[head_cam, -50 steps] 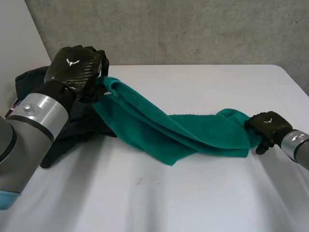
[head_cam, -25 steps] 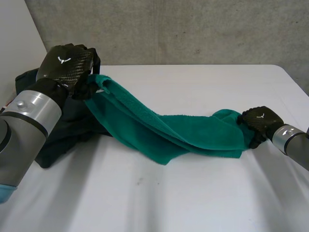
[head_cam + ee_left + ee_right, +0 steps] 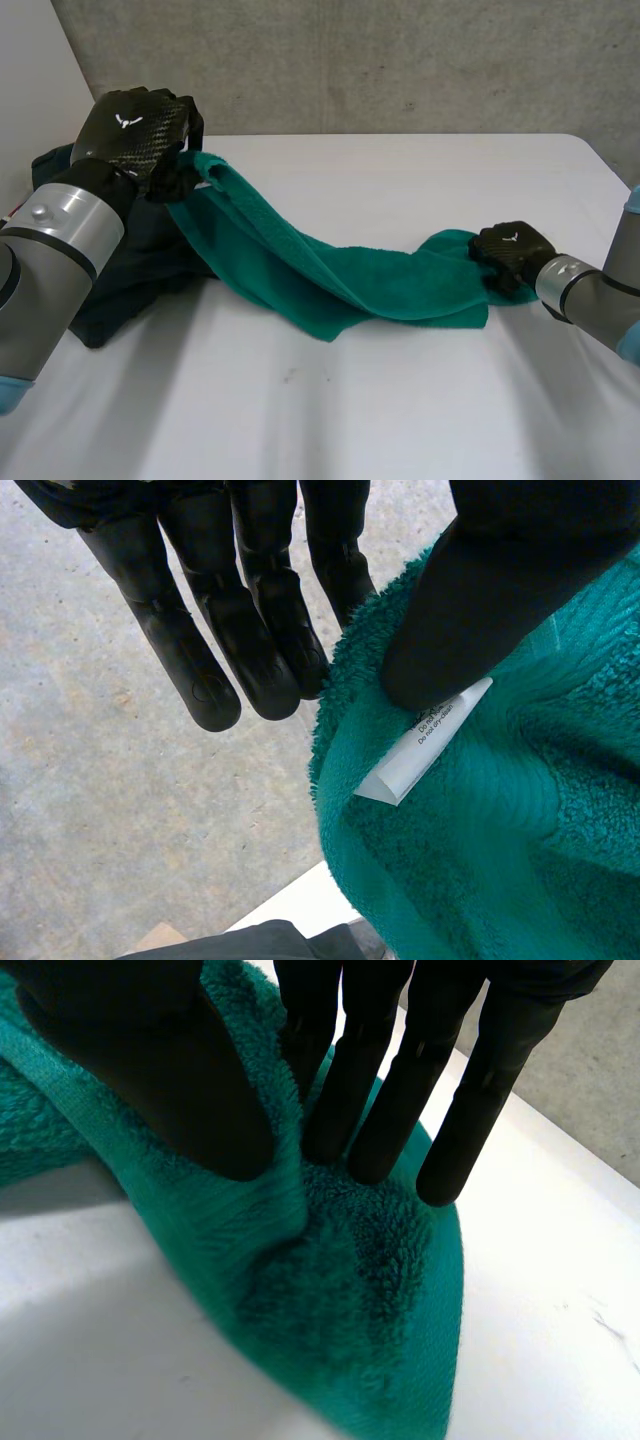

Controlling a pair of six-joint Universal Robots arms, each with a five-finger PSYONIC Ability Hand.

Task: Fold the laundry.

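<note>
A teal towel point(image 3: 330, 275) hangs stretched between both hands, sagging onto the white table point(image 3: 400, 410) in its middle. My left hand point(image 3: 135, 130) holds one end raised at the table's far left. In the left wrist view its thumb point(image 3: 480, 590) pinches the towel point(image 3: 480, 840) against the straight fingers point(image 3: 250, 620), next to a white label point(image 3: 425, 742). My right hand point(image 3: 510, 250) rests low at the right, on the towel's other end. There the thumb point(image 3: 150, 1070) and fingers point(image 3: 370, 1070) squeeze a fold of the towel point(image 3: 350, 1300) that lies on the table.
A heap of dark clothing point(image 3: 130, 270) lies under my left arm at the table's left edge. A grey concrete wall point(image 3: 400, 60) stands behind the table's far edge.
My right hand has slid leftward along the table, its fingers now closed on the towel's end. The left hand has shifted slightly left. The towel sags more in between.
</note>
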